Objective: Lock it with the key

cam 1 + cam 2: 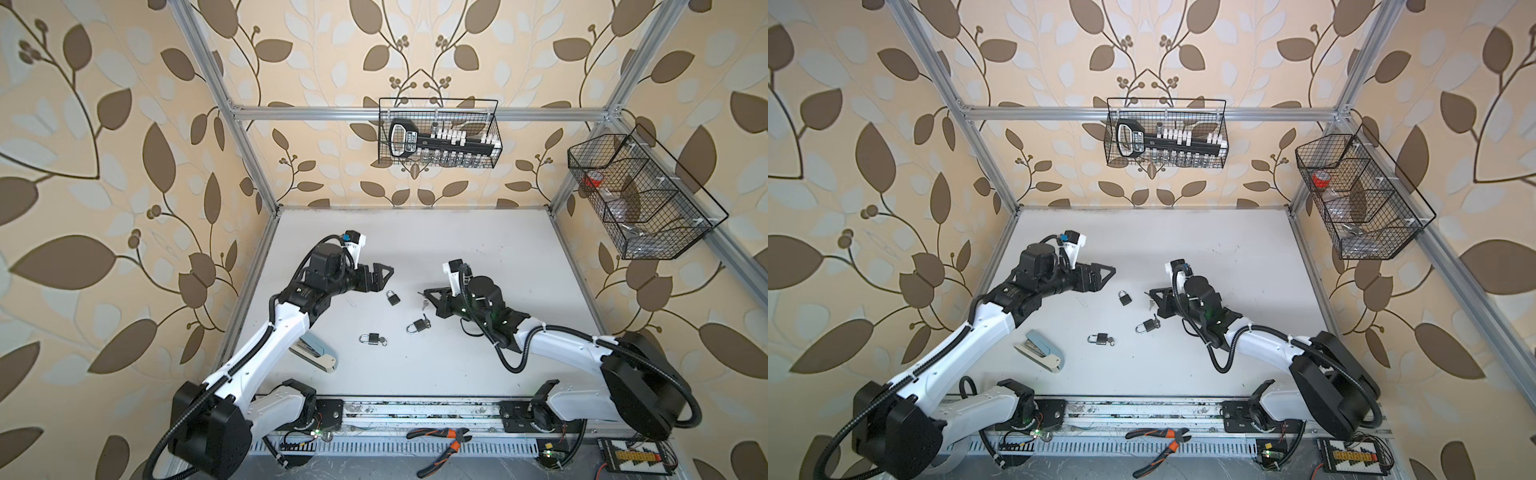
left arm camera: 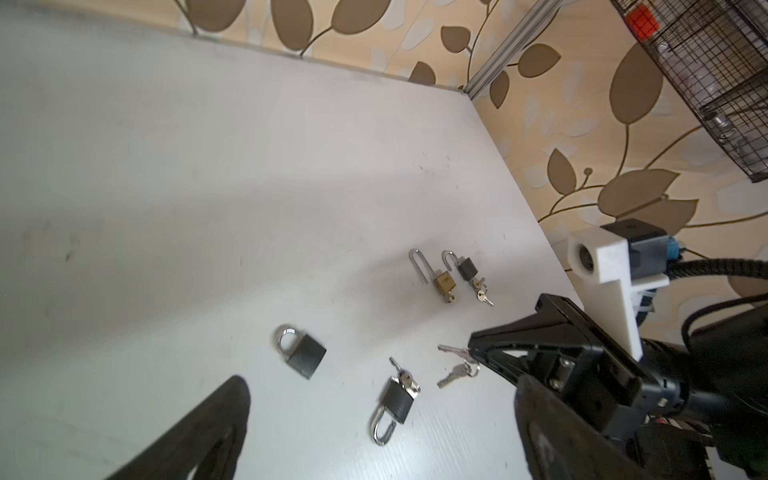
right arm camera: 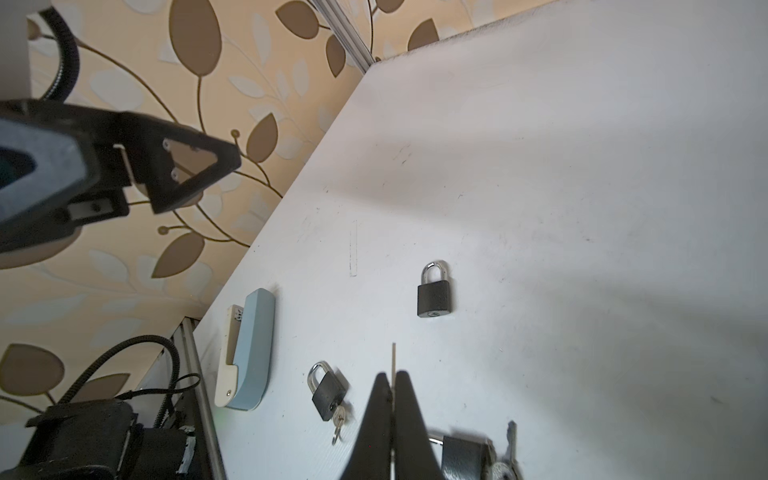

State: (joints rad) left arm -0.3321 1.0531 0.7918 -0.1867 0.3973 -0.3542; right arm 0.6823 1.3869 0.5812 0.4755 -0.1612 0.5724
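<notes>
Small silver metal key (image 2: 451, 351) pinched in my right claw (image 1: 428, 291)
Blade points toward the white surface's (image 1: 415, 365) left edge, bow hidden; left claw (image 1: 385, 277) spread.

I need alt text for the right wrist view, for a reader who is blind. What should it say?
The right gripper, shut on a thin key, reaches over a white table, with a closed black padlock lying ahead of it. Nearer to the gripper lie a second padlock with another key in it, and a blue stapler.

Top views: high above the table (image 1: 457, 257), near its front edge, looking steeply down, distant. Wrist views: low and close over the table, facing opposite ways, sharing the closed padlock (image 2: 305, 355).
</notes>
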